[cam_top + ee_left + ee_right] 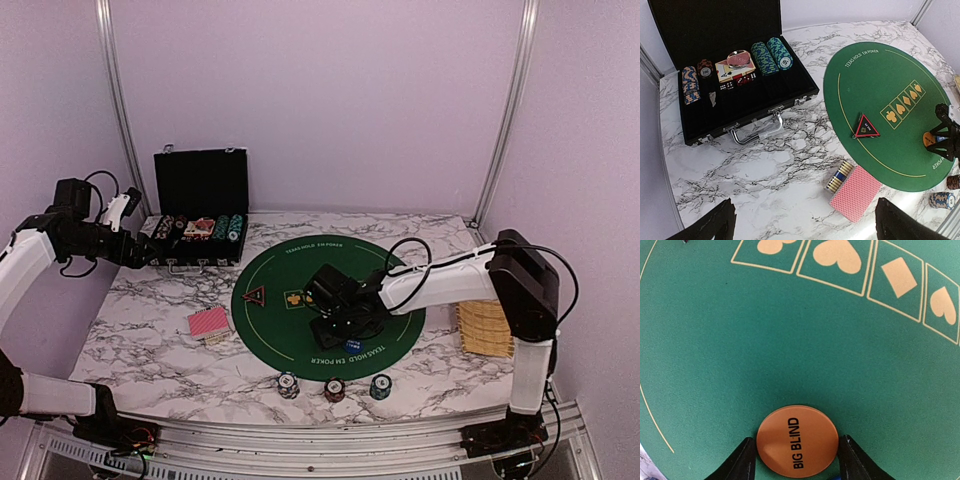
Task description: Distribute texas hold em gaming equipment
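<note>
My right gripper (797, 446) is low over the green poker mat (290, 335), its fingers closed against both sides of the orange BIG BLIND button (797, 441). A blue button (353, 346) lies beside it. The triangular red-black marker (866, 127) sits on the mat's left part. Red-backed cards (856, 192) and a small chip stack (837, 176) lie on the marble left of the mat. Three chip stacks (334, 389) stand at the front edge. My left gripper (805, 212) is open and empty, high above the marble near the case.
The open black chip case (200, 205) stands at the back left with chips, cards and dice (737, 70) inside. A woven basket (483, 328) sits at the right edge beside the right arm. Metal frame posts stand at the back corners.
</note>
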### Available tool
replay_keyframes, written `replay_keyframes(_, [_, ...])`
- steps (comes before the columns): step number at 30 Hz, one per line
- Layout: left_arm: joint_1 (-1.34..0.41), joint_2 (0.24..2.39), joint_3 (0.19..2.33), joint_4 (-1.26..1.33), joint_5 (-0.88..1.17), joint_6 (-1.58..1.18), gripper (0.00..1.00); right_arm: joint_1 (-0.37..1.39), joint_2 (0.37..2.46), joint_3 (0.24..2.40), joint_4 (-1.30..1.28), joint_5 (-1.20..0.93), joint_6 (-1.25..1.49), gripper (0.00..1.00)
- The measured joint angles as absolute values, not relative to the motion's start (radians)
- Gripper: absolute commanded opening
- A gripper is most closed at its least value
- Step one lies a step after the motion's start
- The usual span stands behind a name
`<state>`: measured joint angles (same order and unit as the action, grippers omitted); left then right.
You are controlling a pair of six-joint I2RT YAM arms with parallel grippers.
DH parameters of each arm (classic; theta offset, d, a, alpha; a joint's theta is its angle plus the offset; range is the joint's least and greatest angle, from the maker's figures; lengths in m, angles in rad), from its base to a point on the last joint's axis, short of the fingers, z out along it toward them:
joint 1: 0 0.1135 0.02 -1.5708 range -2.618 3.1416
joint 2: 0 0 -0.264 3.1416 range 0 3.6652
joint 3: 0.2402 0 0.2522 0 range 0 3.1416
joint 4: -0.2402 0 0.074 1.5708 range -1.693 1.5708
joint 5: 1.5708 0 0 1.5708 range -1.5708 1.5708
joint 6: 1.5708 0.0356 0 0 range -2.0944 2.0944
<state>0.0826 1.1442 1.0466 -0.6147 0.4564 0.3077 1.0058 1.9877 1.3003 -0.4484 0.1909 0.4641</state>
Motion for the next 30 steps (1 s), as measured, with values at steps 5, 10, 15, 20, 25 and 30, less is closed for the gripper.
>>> replay_keyframes(5, [0.083,1.144,1.047,-0.615,0.456,0.308,0.99,0.999,1.995,1.311,-0.455,0.206,0.456,0.51])
replay_keyframes(10, [0.083,1.144,1.047,-0.615,0.457,0.308,0.99,0.983,1.998,1.316,-0.456,0.212,0.443,0.50])
replay_keyframes(15, [0.083,1.144,1.047,-0.615,0.457,0.308,0.99,0.966,2.008,1.340,-0.468,0.222,0.436,0.55])
replay_keyframes(20, [0.083,1.146,1.048,-0.615,0.457,0.308,0.99,0.966,2.008,1.341,-0.472,0.223,0.437,0.67])
replay_keyframes(25, [0.083,1.148,1.048,-0.615,0.464,0.308,0.99,0.968,1.989,1.301,-0.453,0.221,0.454,0.65])
replay_keyframes(30, [0.083,1.153,1.052,-0.616,0.468,0.308,0.99,0.975,1.966,1.268,-0.450,0.214,0.472,0.55])
